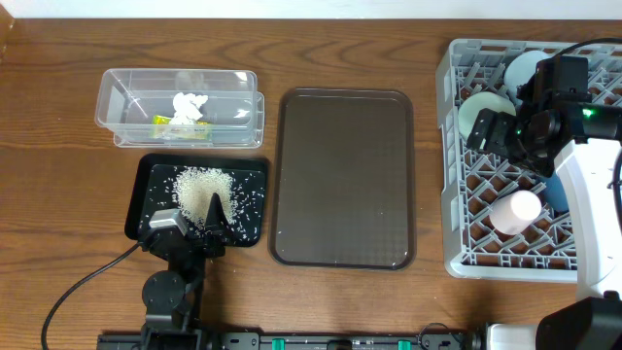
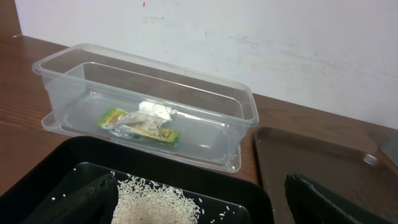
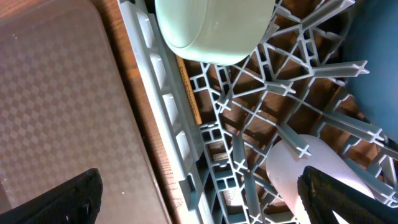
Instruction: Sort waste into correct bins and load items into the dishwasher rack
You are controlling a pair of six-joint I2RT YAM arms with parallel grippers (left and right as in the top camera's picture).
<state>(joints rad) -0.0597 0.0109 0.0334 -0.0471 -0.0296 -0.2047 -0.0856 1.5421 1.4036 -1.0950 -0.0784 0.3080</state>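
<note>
My left gripper [image 2: 199,205] is spread wide and holds nothing. Right under it, between my two fingers, lies the heap of rice [image 2: 155,202], inside the black tray [image 2: 43,171]. A few loose grains lie around the heap, and all the ones I can see are in the tray too. Just ahead of my fingers stands the clear container [image 2: 155,71]. The crumpled tissue [image 2: 154,112] and the yellow wrapper [image 2: 124,124] lie in it, touching each other. Off to the right of this gripper is the brown tray [image 2: 323,162]. I see nothing on it.

My right gripper [image 3: 205,199] is spread wide too and holds nothing. Under it is the side wall of the grey rack [image 3: 155,112]. Close by one finger, the pink cup [image 3: 311,168] sits among the pegs. Ahead of the gripper the mint-green bowl [image 3: 211,28] sits in the rack. Past the cup, at the edge of my view, is the dark-blue bowl [image 3: 379,74]. From above I can also see the light-blue bowl [image 1: 525,68], past the mint-green one, also in the rack.

So I think the job is done, or very nearly. All the waste is in a bin. All four dishes are in the rack. I can't find anything left out on the table to pick up.
</note>
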